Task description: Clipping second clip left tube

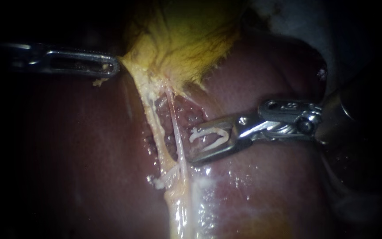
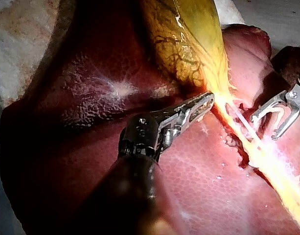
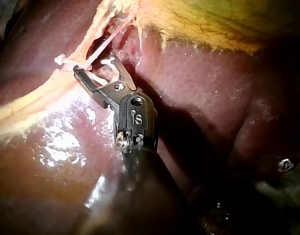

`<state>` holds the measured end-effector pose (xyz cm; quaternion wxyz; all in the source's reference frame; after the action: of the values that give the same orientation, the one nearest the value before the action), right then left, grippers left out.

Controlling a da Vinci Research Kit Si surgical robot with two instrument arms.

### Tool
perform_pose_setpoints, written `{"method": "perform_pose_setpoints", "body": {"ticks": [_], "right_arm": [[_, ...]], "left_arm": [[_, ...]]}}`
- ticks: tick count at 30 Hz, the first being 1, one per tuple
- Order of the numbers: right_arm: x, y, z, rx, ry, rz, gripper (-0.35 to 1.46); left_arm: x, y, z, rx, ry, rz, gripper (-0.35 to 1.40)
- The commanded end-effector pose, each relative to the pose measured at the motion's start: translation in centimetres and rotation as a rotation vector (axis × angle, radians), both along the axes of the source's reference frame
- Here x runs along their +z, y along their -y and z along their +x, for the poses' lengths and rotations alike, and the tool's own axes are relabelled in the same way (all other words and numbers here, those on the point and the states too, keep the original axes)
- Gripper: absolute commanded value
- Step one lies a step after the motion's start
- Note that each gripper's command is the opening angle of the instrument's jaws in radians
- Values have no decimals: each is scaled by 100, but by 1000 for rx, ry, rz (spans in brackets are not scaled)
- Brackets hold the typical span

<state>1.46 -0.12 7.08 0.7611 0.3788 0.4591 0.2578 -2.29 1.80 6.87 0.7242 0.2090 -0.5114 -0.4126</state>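
The left instrument [image 1: 113, 67] comes in from the left, its pincer clenched on the gallbladder [image 1: 186, 35] edge, drawing it taut. Below, two strands run lengthwise over the liver [image 1: 266, 186], top to bottom in the endoscope view. The pale yellowish left tube [image 1: 155, 128] lies beside a thin pink strand [image 1: 178, 137]. The right instrument [image 1: 192, 145], the nearer one, holds an open white clip [image 1: 208, 135] in its spread pincer. The clip's mouth faces the strands crosswise, just beside the thin one and around neither.

Darkness rings my endoscope view along the left, right and lower edges; the light falls only on the middle. At upper right a pale grey surface [image 1: 288, 17] shows.
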Motion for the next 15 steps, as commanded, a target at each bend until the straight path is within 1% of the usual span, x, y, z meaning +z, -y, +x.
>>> {"method": "perform_pose_setpoints", "body": {"ticks": [1,7,11,15], "right_arm": [[-2,1,1,-7,-10,2,49],[-13,11,12,-58,-60,28,49],[-17,15,21,-63,-74,24,49],[-14,17,30,-61,-73,20,49]], "left_arm": [[0,0,0,0,0,0,-35],[0,0,0,0,0,0,-35],[0,0,0,0,0,0,-35],[1,0,0,0,0,0,-35]]}}
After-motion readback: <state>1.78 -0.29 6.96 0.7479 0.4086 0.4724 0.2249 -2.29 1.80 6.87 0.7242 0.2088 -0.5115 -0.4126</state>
